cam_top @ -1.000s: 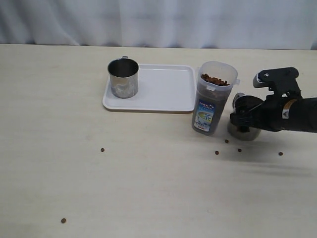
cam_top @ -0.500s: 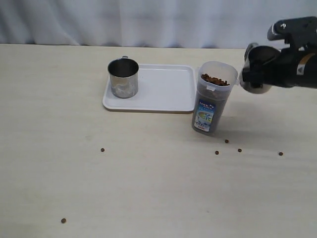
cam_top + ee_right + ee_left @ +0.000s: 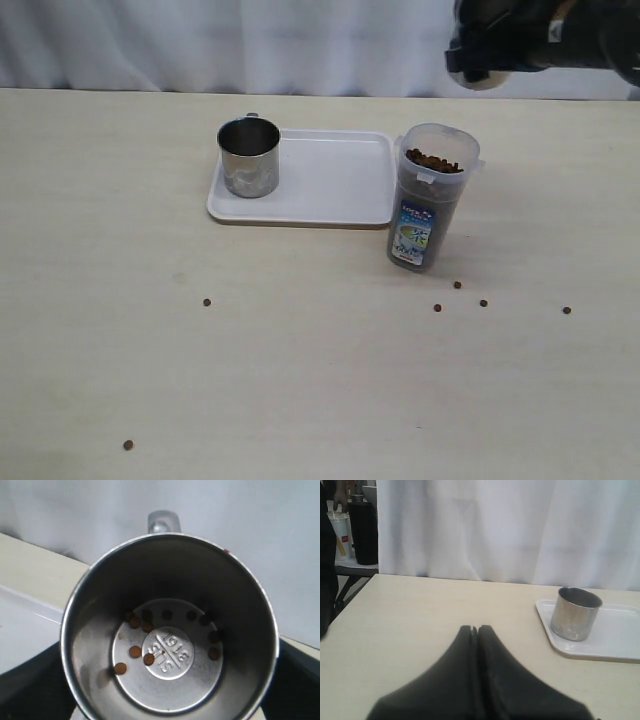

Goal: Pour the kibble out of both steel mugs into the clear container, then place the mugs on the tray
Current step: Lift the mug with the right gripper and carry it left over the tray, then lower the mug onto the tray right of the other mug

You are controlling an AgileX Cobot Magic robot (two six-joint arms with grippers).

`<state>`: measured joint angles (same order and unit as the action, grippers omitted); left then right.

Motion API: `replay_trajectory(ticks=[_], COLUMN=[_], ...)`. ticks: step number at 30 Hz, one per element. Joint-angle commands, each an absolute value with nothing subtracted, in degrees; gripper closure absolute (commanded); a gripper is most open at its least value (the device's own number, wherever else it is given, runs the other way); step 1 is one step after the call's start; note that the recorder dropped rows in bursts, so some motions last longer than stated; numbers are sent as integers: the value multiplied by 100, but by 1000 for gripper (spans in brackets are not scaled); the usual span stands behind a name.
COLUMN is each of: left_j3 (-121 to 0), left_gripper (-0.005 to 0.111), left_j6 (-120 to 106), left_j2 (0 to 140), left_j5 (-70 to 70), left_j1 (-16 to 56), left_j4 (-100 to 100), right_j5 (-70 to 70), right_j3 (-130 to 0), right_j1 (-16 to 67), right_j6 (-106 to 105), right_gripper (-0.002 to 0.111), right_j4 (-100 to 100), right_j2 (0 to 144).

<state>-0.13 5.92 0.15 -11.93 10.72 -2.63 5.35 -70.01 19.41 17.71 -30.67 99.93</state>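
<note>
Steel mug (image 3: 169,630) clamped between right gripper (image 3: 490,55) fingers (image 3: 25,690), spread wide — few kibble pellets (image 3: 135,651) inside. Left gripper (image 3: 477,630) fingers pressed together, empty — second mug (image 3: 575,613) beyond the tips, on tray (image 3: 620,640).

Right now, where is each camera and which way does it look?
Exterior view: high off the arms, looking down across the table toward the curtain; right arm at upper right.
Left wrist view: low on the left arm, looking along the table toward the curtain; left jaws shut, close up.
Right wrist view: on the right arm, looking straight into the lifted mug and its kibble; right jaws flank it.
Shared: exterior and left wrist both show the other mug on the tray.
</note>
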Motion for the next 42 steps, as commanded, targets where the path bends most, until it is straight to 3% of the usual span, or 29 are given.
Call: replay_trajectory(ticks=[1, 11, 36, 42], left_j3=[0, 0, 0, 0], left_gripper=[107, 107, 107, 107], left_j6=[578, 578, 578, 578], left_j2=[0, 0, 0, 0], left_j5=[-1134, -1134, -1134, -1134], left_j1=[1109, 1109, 1109, 1109], left_j4=[-249, -249, -249, -249], right_j5=[600, 588, 837, 1523], right_j3=[-7409, -7971, -8745, -9402], right_j1=[2416, 3415, 3415, 3415], right_j6=[1694, 1720, 1734, 1721], right_gripper=[104, 104, 104, 104], right_j4=[-2979, -2173, -1588, -1588], right_j2=[10212, 11110, 12292, 12608])
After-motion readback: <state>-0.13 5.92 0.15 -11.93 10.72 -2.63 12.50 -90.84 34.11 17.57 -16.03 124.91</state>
